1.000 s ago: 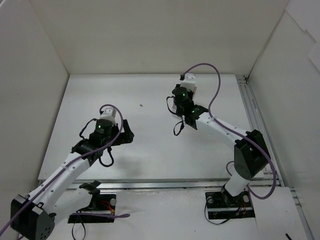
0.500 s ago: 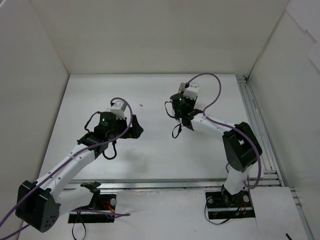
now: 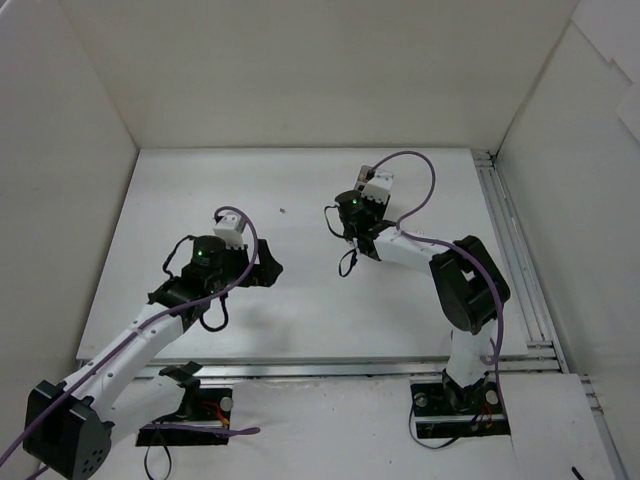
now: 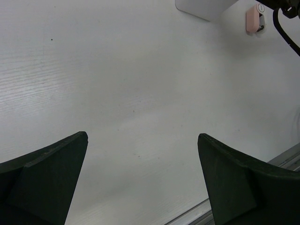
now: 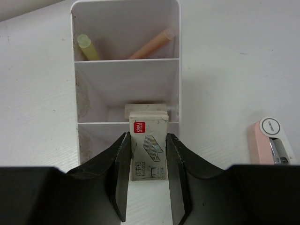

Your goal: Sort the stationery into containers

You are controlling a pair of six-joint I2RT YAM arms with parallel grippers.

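White plastic fills the right wrist view: the container (image 5: 126, 23) stands lengthwise ahead, split into three compartments. The far one holds a yellow-green pen (image 5: 86, 46) and an orange pen (image 5: 152, 43), each leaning into a corner. A beige block (image 5: 146, 108) sits at the near side of the middle one. The right gripper (image 5: 147, 138) pinches a small staple box (image 5: 149, 159) between its fingers, over the nearest compartment and reaching the divider. A pink stapler (image 5: 272, 140) lies on the desk (image 5: 225, 70), well to the right of the container.

From the top camera the right arm hides the staple box and most of the container.

The left wrist view shows only a corner of the container (image 4: 204, 7) and the pink stapler (image 4: 253, 21) at its far edge. The left gripper (image 4: 142, 137) is spread wide over plain desk, well apart from both. A tiny dark speck (image 4: 51, 39) lies to the far left.

White walls (image 3: 90, 200) close the desk on three sides. A metal rail (image 3: 510, 230) runs along its right edge.
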